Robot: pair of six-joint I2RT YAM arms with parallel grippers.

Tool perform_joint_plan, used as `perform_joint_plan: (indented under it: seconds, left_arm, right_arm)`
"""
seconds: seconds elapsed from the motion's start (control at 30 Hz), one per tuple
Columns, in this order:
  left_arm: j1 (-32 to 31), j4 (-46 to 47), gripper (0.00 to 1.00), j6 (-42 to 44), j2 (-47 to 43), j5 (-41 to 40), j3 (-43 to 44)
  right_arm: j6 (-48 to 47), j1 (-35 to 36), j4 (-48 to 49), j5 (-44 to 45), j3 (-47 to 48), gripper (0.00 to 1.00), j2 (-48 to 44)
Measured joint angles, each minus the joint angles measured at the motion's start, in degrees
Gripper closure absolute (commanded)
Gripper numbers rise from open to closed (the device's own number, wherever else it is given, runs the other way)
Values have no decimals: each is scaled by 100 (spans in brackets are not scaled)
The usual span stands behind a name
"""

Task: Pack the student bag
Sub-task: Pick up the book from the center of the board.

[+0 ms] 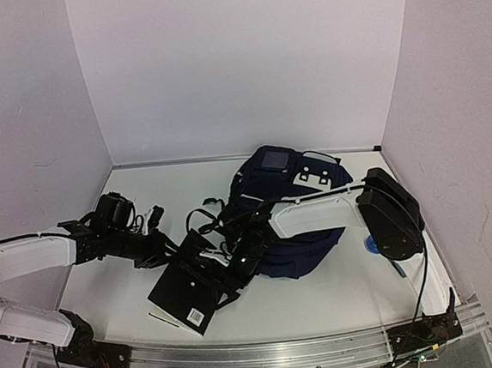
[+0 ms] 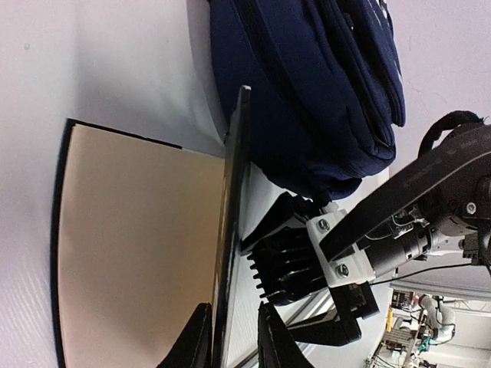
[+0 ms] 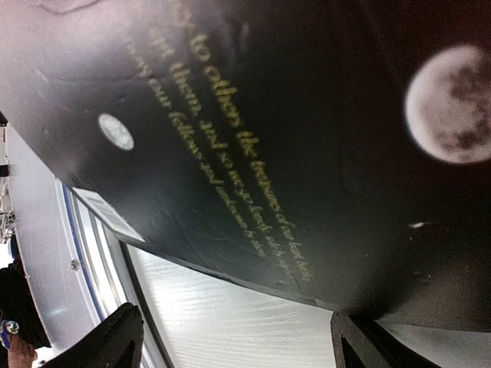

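Observation:
The student bag (image 1: 293,206), navy blue with a white patch, lies at the middle back of the table; its navy side also fills the top of the left wrist view (image 2: 307,92). In front of it a black book (image 1: 186,291) lies open, with a cream page (image 2: 130,245) showing. Its black cover (image 2: 234,192) stands up edge-on. My left gripper (image 2: 234,341) straddles that cover's edge, jaws narrow: one finger touches it and a thin gap shows at the other. My right gripper (image 3: 238,345) is mostly open under the moon-printed cover (image 3: 307,138), holding nothing.
A blue round thing (image 1: 373,243) and a blue pen (image 1: 397,267) lie right of the bag, beside the right arm's elbow. A metal rail (image 1: 270,356) runs along the near table edge. White walls close in the back and both sides.

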Motion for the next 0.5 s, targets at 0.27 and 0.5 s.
perform_joint_plan:
  seconds: [0.27,0.5]
  left_arm:
    - [-56,258,92,-83,678,364,-48]
    - [-110,156,100,4,313,214,-70]
  right_arm:
    - [-36,-47,107,130,14,15,3]
    - [-21,-107,149,94,17,12,3]
